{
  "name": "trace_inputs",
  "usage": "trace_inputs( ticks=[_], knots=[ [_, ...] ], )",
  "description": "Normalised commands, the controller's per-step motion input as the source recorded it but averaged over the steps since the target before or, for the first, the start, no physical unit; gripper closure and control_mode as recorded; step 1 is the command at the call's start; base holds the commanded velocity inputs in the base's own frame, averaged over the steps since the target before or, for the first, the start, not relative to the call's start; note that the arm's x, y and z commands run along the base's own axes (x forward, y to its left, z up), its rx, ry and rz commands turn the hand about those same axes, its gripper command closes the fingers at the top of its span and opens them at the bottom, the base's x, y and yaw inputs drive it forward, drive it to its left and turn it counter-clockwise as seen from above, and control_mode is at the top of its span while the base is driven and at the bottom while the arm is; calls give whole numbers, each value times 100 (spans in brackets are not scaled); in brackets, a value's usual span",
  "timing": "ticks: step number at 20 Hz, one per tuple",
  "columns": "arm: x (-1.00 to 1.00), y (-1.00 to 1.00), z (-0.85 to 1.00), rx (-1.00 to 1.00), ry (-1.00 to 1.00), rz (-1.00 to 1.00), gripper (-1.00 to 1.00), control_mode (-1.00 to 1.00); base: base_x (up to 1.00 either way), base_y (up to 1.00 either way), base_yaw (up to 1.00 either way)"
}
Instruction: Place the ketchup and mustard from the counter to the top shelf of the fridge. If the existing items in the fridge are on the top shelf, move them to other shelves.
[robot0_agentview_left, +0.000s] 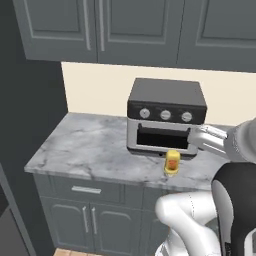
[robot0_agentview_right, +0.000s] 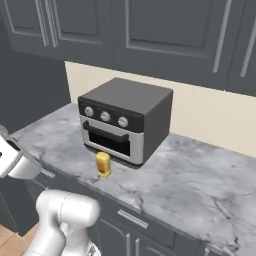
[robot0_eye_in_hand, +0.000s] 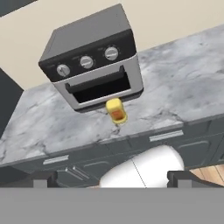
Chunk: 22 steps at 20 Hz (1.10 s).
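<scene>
Fingers (robot0_eye_in_hand: 112, 177), spread wide and empty, are hanging well short of the mustard (robot0_eye_in_hand: 117, 110) on the worktop (robot0_eye_in_hand: 183, 83); approaching centred should avoid tipping it.

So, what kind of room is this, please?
A kitchen, rendered rather than real: a marbled stone counter over dark grey cabinet doors, a toaster oven standing on it, and a yellow mustard bottle in front.
</scene>
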Motion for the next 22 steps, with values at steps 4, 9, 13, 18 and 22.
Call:
trace_inputs(
  ticks=[4, 9, 13, 18, 22],
  knots=[
    [0, 0, 0, 0, 0, 0, -100, 100, -31, 0, -23],
    [0, 0, 0, 0, 0, 0, -100, 100, 0, 0, -9],
    [-17, -3, 0, 0, -1, -2, -100, -100, 0, 0, 0],
    [-44, -81, 0, 20, -2, 1, -100, -100, 0, 0, 0],
    [-13, -100, 0, 36, 0, 19, -100, -100, 0, 0, 0]
  ],
)
